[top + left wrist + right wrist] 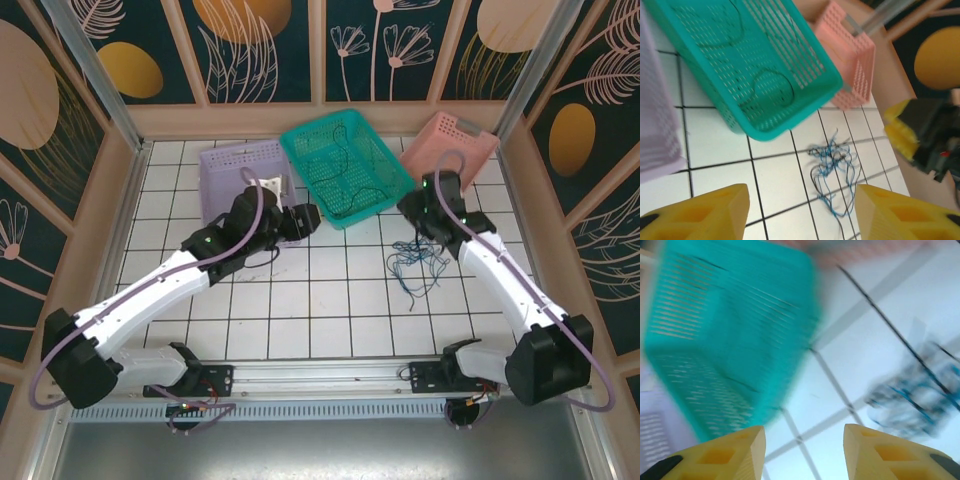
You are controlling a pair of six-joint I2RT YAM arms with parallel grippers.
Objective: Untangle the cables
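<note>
On the white tiled table, right of centre, your blue and black cables lie in a loose tangle near the green basket; your left gripper stands parted, holding nothing; your right gripper likewise gapes empty beside the tangle.

White arms, black joints, lavender cables (one per arm), yellow wedge fingers.
</note>
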